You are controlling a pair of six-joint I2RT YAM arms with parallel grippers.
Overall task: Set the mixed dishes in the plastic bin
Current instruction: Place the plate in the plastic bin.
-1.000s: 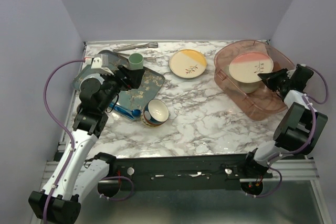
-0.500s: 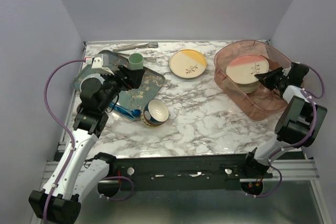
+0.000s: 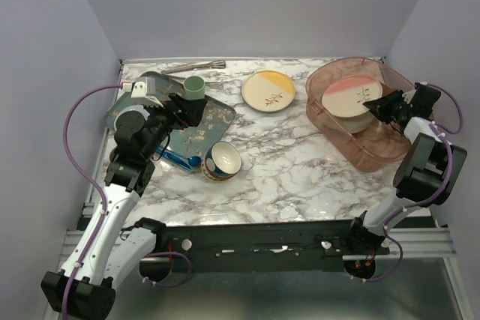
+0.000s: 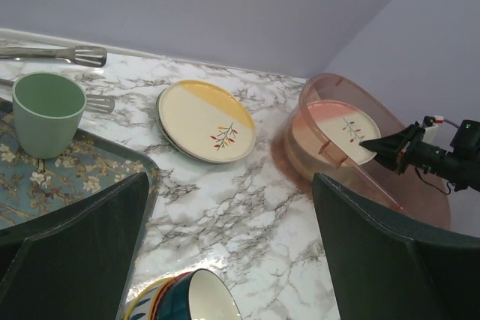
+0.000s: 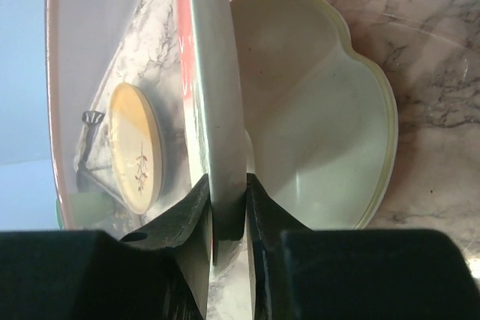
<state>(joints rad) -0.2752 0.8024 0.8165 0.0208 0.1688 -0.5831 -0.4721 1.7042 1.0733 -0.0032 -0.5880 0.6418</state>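
The pink-and-cream plate [image 3: 349, 97] [image 5: 214, 95] tilts inside the plastic bin [image 3: 352, 157], leaning over a cream three-section plate [image 5: 322, 133] on the bin floor. My right gripper [image 3: 377, 106] [image 5: 229, 207] is shut on the pink plate's rim, one finger on each face. A yellow-and-cream sprig plate [image 3: 268, 91] [image 4: 206, 121] lies on the marble left of the bin. The blue-yellow patterned bowl [image 3: 222, 160] [image 4: 187, 301] rests on its side near the tray. My left gripper [image 3: 191, 110] [image 4: 232, 260] hangs open above the tray's right edge, holding nothing.
A dark-green floral tray [image 3: 210, 119] at the left carries a mint green cup [image 3: 194, 86] [image 4: 46, 110]. Metal tongs [image 3: 193, 67] lie at the back edge. A blue utensil [image 3: 178, 159] lies beside the bowl. Purple walls close in on three sides.
My right gripper has carried the pink-and-cream plate a little left and deeper into the bin, over the cream plate. The left arm has not moved.
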